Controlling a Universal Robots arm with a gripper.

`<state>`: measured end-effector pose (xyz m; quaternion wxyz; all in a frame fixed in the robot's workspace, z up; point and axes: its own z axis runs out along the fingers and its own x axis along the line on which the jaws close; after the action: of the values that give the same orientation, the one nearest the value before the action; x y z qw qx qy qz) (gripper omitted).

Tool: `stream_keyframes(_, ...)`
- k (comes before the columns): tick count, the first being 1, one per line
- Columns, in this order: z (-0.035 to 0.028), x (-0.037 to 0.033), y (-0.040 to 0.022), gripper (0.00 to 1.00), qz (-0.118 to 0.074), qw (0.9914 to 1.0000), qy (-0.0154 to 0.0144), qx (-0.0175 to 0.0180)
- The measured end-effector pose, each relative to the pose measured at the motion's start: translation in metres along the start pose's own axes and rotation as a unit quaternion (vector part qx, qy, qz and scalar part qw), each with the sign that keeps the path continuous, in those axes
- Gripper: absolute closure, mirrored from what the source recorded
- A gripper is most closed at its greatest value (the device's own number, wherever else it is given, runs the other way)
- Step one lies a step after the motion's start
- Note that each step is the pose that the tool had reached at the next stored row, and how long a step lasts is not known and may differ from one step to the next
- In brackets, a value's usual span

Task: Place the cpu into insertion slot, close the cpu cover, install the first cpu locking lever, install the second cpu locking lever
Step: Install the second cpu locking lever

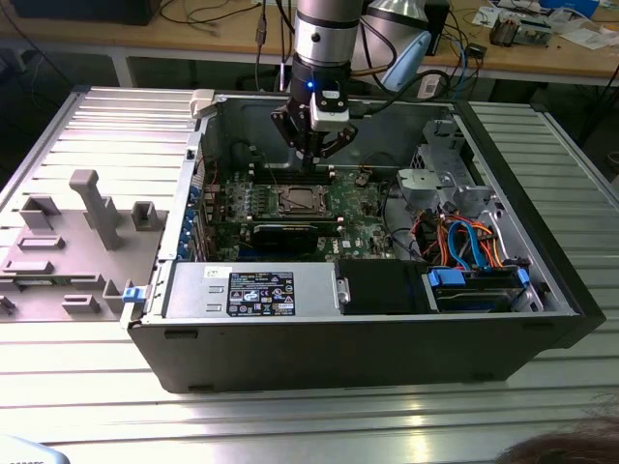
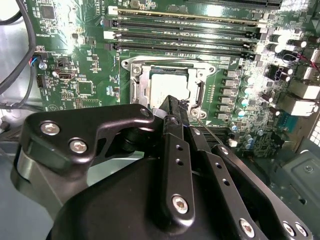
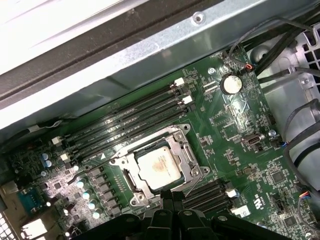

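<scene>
I saw the cpu [image 3: 159, 168] seated, the cpu cover [image 3: 150, 175] closed; my gripper [image 2: 176, 112], fingers together, hovered beside the levers.

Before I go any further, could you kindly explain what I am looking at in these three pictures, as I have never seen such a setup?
You see one robot arm working inside an open computer case lying on a metal table. The exterior view comes from a camera off the arm. Both wrist views come from cameras riding on the arm, looking down past the black gripper at the green motherboard. The cpu, a small silver square, sits in the insertion slot, with the cpu cover down around it. The gripper hovers close beside the slot. Long memory slots run beside it, and a grey parts tray lies by the case.
</scene>
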<state>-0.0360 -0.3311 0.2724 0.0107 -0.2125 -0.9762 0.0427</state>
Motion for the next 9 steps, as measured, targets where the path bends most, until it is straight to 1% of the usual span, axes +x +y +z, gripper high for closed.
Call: stream_keyframes(9, 0.0, 0.0, 0.0, 0.89, -0.016, 0.99987, -0.0014, 0.0001)
